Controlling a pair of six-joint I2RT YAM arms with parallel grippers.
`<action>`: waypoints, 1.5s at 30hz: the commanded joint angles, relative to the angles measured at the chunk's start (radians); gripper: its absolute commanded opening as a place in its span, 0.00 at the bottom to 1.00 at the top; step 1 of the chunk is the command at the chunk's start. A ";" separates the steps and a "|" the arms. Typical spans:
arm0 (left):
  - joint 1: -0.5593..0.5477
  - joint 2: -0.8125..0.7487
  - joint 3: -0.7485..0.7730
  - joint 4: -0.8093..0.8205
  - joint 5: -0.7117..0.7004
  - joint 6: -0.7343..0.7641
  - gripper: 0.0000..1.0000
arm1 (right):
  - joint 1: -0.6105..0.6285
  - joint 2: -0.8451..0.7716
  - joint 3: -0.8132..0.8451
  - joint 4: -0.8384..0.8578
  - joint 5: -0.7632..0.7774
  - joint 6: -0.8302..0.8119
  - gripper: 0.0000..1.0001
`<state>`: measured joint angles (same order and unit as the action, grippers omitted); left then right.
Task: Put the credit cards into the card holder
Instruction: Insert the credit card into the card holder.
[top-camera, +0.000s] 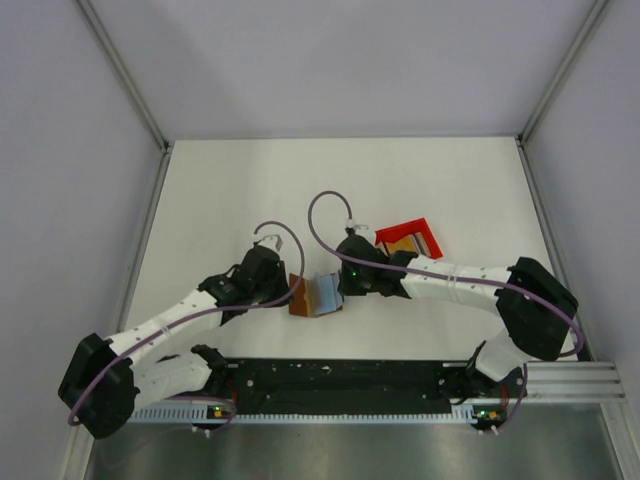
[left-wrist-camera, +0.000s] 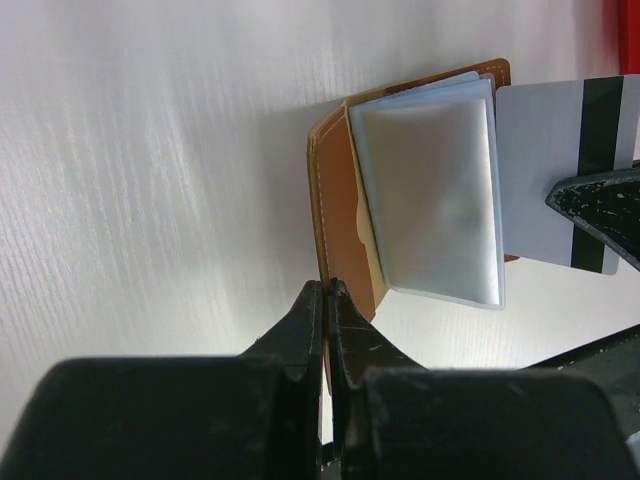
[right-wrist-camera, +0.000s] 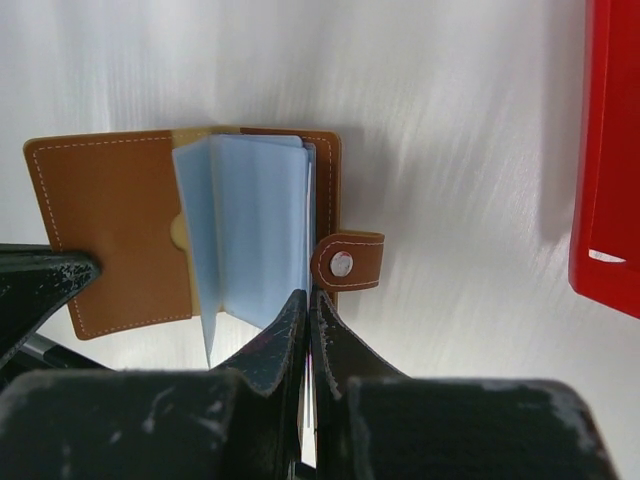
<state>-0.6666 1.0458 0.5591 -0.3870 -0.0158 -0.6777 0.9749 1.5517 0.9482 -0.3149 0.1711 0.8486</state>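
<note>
The brown card holder (top-camera: 298, 298) lies open between my grippers, its clear sleeves (left-wrist-camera: 430, 190) fanned up. My left gripper (left-wrist-camera: 327, 290) is shut on the edge of its brown cover (left-wrist-camera: 335, 200). My right gripper (right-wrist-camera: 308, 296) is shut on a grey card with a black stripe (left-wrist-camera: 555, 170), held edge-on at the sleeves beside the snap tab (right-wrist-camera: 348, 263). In the top view the left gripper (top-camera: 286, 290) and right gripper (top-camera: 343, 289) flank the holder. An orange-yellow card (top-camera: 400, 243) lies in the red box. No light blue card shows.
A small red open box (top-camera: 411, 238) stands just behind the right gripper, and its wall shows in the right wrist view (right-wrist-camera: 610, 150). White walls with metal rails enclose the table on three sides. The arm bases sit on a black rail at the near edge.
</note>
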 joint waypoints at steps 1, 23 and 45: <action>0.004 0.011 -0.019 0.040 0.010 0.010 0.00 | -0.015 0.005 -0.020 0.068 -0.048 0.032 0.00; 0.004 0.066 -0.059 0.138 0.093 0.009 0.00 | -0.021 0.008 -0.028 0.252 -0.234 0.009 0.00; 0.004 0.135 -0.070 0.217 0.146 0.012 0.00 | -0.022 0.038 -0.052 0.295 -0.282 0.003 0.00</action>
<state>-0.6621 1.1831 0.4961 -0.1955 0.1272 -0.6769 0.9588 1.6001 0.8906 -0.0574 -0.1295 0.8570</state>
